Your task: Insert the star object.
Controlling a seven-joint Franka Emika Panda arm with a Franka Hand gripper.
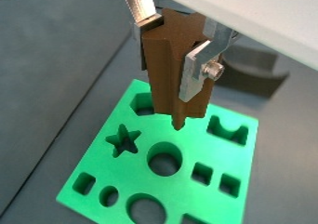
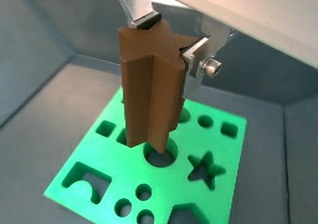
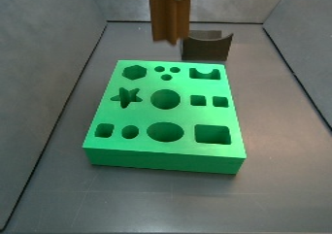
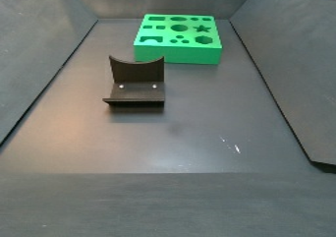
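My gripper is shut on the star object, a tall brown ridged peg held upright between the silver fingers; both show in both wrist views, gripper and peg. The peg hangs in the air above the green block, over its far part. The star-shaped hole lies off to one side of the peg's lower end, also in a wrist view and a side view. In a side view only the peg shows; the gripper is cut off by the frame edge.
The green block has several other holes: round, square, arch-shaped. The dark fixture stands on the floor behind the block, seen apart from it in a side view. Grey walls enclose the floor.
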